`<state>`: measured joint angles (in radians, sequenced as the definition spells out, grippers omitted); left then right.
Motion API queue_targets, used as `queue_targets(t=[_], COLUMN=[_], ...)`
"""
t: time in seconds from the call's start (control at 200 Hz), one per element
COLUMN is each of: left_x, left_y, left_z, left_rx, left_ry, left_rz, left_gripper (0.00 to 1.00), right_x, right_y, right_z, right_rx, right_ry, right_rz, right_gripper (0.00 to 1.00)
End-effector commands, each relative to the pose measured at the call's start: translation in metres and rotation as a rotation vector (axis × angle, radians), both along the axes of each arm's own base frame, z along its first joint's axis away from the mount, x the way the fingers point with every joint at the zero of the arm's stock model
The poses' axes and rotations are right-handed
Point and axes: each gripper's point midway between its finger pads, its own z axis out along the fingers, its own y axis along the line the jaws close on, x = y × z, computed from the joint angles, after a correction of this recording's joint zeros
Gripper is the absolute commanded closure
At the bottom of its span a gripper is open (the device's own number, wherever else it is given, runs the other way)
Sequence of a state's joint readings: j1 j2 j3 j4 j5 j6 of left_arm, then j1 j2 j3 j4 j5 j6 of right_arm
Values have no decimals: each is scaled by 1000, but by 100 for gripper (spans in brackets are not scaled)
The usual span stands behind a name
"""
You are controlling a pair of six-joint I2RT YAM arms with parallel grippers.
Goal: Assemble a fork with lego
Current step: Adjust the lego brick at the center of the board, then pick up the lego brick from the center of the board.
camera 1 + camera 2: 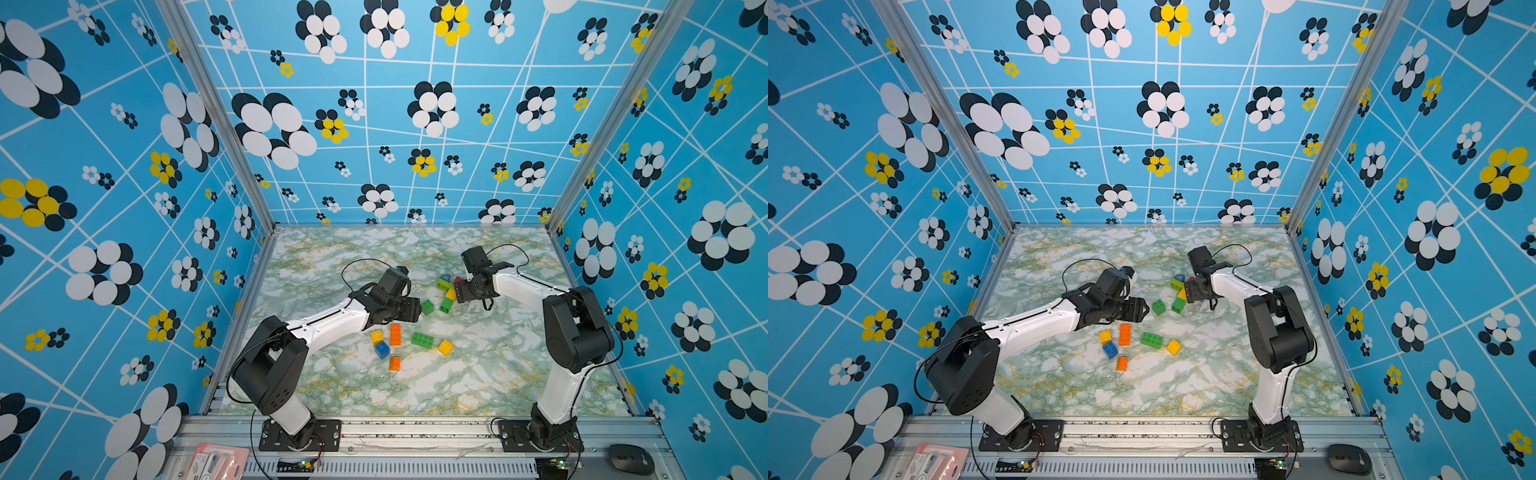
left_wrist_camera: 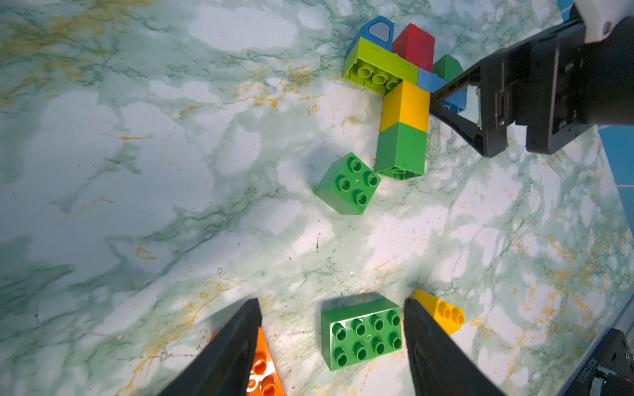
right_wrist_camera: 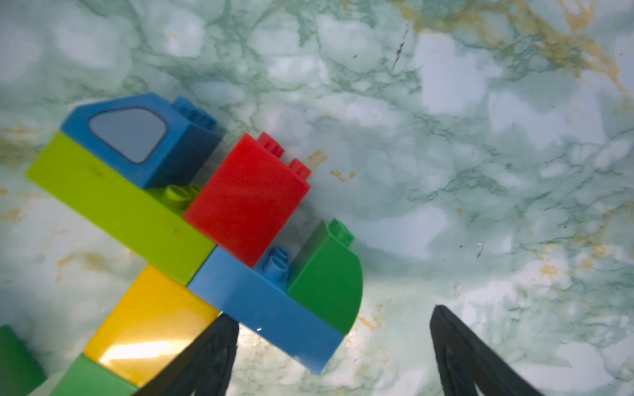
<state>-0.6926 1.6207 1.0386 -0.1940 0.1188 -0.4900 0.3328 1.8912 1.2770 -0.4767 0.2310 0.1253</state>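
Plastic lego point(image 2: 404, 106) lies joined: three prongs, crossbar, yellow-green stem.

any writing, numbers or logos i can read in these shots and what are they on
serial strip on a dark part at the table edge: characters printed sideways, too blurred to quote.
pink packet: print too small to read.
mouse: pale logo, too small to read.
lego bricks: no writing visible.

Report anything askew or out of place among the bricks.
Nothing is broken. The part-built fork lies on its side, and its three prongs differ: a sloped blue window brick, a red brick, a rounded green brick. A loose green square brick sits skewed beside it.
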Motion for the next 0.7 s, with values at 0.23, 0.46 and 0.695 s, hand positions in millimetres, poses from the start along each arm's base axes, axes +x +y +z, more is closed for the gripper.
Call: queue_targets(t=[0.23,0.46,0.695], left_x=[-1,-15,-34], left_y=[6,26,64], left_z=[11,19,18], left_rx=[-22,-30,-46], left_ry=[1,-26,-49], left_rz=[27,76,180], left_gripper=[31,30,27], right_x=[23,-20,-76], right_y=[-29,50,139], right_z=[22,78,75], right_rx=[-7,166,355], right_ry=[-52,-227,-154], right_rz=[-104,134,393], right_gripper=[12,15,19])
